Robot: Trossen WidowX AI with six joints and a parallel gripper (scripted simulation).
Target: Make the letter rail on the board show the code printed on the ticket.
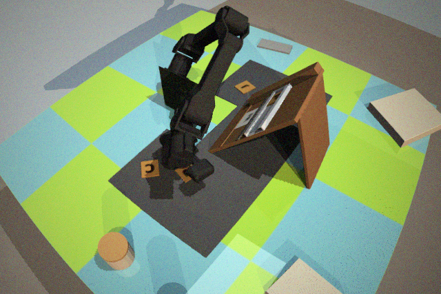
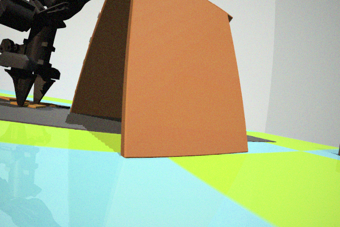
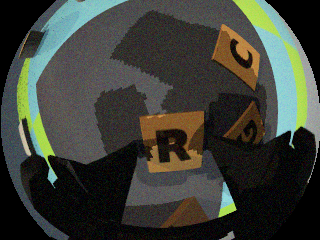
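While the C tile [image 1: 149, 169] [image 3: 236, 56] lies upper right in the wrist view, my open fingers [image 2: 29, 104] straddle the R tile [image 1: 184, 173] [image 2: 28, 104] [image 3: 173, 142], gripping nothing.

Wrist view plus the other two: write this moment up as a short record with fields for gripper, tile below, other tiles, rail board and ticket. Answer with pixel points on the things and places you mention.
gripper: open, low over the R tile, nothing held [image 1: 193, 173] [image 2: 29, 104]
tile below: R tile [image 1: 185, 174] [image 3: 172, 145], flat on the dark mat [image 1: 199, 219] [image 2: 41, 116] [image 3: 75, 90]
other tiles: C tile [image 1: 149, 169] [image 3: 237, 56] and G tile [image 3: 248, 127] close by; another tile [image 1: 244, 87] on the mat's far part
rail board: brown, leaning [image 1: 302, 105] [image 2: 181, 76]
ticket code: cannot be read
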